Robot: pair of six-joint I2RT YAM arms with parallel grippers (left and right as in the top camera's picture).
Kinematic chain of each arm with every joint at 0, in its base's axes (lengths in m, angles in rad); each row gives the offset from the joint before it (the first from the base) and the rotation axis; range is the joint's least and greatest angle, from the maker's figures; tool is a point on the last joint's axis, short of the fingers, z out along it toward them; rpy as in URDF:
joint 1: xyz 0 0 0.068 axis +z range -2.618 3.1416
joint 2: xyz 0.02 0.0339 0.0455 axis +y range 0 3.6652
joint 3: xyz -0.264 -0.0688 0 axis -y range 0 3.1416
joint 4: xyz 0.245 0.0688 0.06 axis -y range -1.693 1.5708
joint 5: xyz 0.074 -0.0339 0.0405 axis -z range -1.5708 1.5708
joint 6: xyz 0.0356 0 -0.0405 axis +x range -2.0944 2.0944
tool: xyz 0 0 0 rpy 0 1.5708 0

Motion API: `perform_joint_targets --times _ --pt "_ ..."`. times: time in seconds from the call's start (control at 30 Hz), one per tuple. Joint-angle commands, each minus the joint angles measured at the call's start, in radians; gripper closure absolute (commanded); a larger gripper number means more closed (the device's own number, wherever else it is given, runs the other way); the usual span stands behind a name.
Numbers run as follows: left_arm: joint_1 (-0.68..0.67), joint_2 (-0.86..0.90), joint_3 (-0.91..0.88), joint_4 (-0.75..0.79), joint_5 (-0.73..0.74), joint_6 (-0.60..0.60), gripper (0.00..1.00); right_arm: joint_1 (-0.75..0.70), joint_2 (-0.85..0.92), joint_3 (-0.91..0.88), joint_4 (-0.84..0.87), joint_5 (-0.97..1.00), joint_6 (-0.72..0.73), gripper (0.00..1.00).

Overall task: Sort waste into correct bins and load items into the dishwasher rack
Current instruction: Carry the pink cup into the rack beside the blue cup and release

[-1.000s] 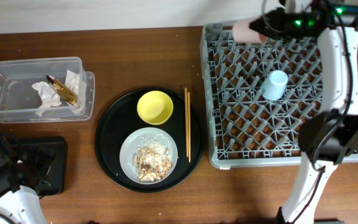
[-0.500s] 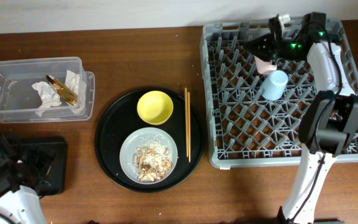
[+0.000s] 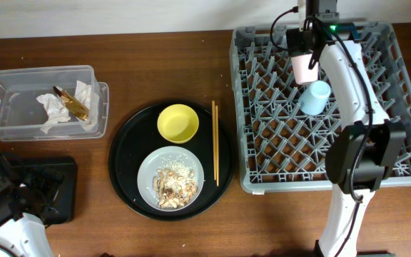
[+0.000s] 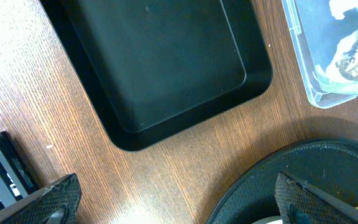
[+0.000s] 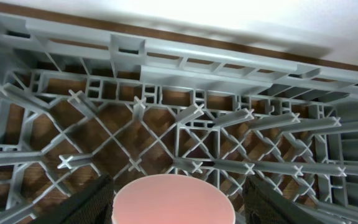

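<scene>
My right pincer (image 5: 174,202) is clamped on the pink cup (image 5: 173,198), one dark finger (image 5: 87,202) on each side of it. From the wrist I see only a round pink face of the cup. From overhead the cup (image 3: 306,71) hangs at the far edge of the rack (image 3: 262,153), just beyond the blue cup (image 3: 315,97), which stands among the pegs. Whether the pink cup touches the pegs under it I cannot tell; the wrist view shows only grey ribs and brown table beneath.

My left pincer (image 4: 179,205) is spread wide, with nothing between its fingers (image 4: 45,199). It hovers over bare table (image 4: 166,174) at the near left. Just past it lies the black rectangular tray (image 4: 166,62), with nothing in it. Beside that is a corner of the clear box (image 4: 328,74), and the rim of the round tray (image 4: 278,168) shows at the lower right.

Overhead, the clear box (image 3: 41,71) sits at the far left and holds white napkins (image 3: 51,108) and the gold-brown wrapper (image 3: 71,103). The round tray (image 3: 128,160) lies between box and rack. On it are the yellow bowl (image 3: 178,123), the plate (image 3: 148,175) just nearer, heaped with beige scraps (image 3: 174,184), and the chopsticks (image 3: 215,143) lying along its right side, parallel to the rack's edge.
</scene>
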Motion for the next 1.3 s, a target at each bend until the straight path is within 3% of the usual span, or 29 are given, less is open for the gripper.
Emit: perform_joint_targets --times 0.0,0.13,0.23,0.3,0.33,0.43,0.6,0.63,0.83,0.97,1.0,1.07,1.13,1.17,1.27 --pt "0.003 -0.002 0.002 0.002 -0.007 -0.006 0.01 0.006 0.006 0.002 -0.043 0.111 0.087 0.36" --pt "0.003 -0.002 0.002 0.002 -0.007 -0.006 0.01 0.005 0.006 0.002 -0.162 0.169 0.188 0.46" --pt "0.003 -0.002 0.002 0.002 -0.007 -0.006 0.01 0.006 -0.023 0.005 -0.248 0.164 0.259 0.48" --pt "0.003 -0.002 0.002 0.002 -0.007 -0.006 0.01 0.006 -0.067 0.005 -0.306 0.165 0.285 0.61" --pt "0.003 -0.002 0.002 0.002 -0.007 -0.006 0.01 0.006 -0.077 0.005 -0.327 0.166 0.284 0.83" --pt "0.003 -0.002 0.002 0.002 -0.007 -0.006 0.01 0.006 -0.127 0.008 -0.328 0.165 0.285 0.96" --pt "0.003 -0.002 0.002 0.002 -0.007 -0.006 0.01 0.021 -0.248 0.051 -0.287 0.165 0.204 0.96" --pt "0.003 -0.002 0.002 0.002 -0.007 -0.006 0.01 0.037 -0.246 0.050 -0.303 0.120 0.204 0.96" --pt "0.003 -0.002 0.002 0.002 -0.007 -0.006 0.01 0.023 -0.148 0.039 -0.426 -0.800 0.160 0.96" --pt "0.003 -0.002 0.002 0.002 -0.007 -0.006 0.01 -0.057 0.007 0.039 -0.419 -0.917 0.289 0.96" --pt "0.003 -0.002 0.002 0.002 -0.007 -0.006 0.01 -0.078 0.032 0.039 -0.423 -0.943 0.292 0.95" --pt "0.003 -0.002 0.002 0.002 -0.007 -0.006 0.01 -0.113 0.051 0.039 -0.442 -0.943 0.292 0.68" --pt "0.003 -0.002 0.002 0.002 -0.007 -0.006 0.01 -0.128 0.051 0.039 -0.462 -0.943 0.293 0.55" --pt "0.003 -0.002 0.002 0.002 -0.007 -0.006 0.01 -0.138 0.048 0.039 -0.465 -0.943 0.293 0.44" --pt "0.003 -0.002 0.002 0.002 -0.007 -0.006 0.01 -0.148 -0.019 0.072 -0.465 -0.790 0.290 0.25"
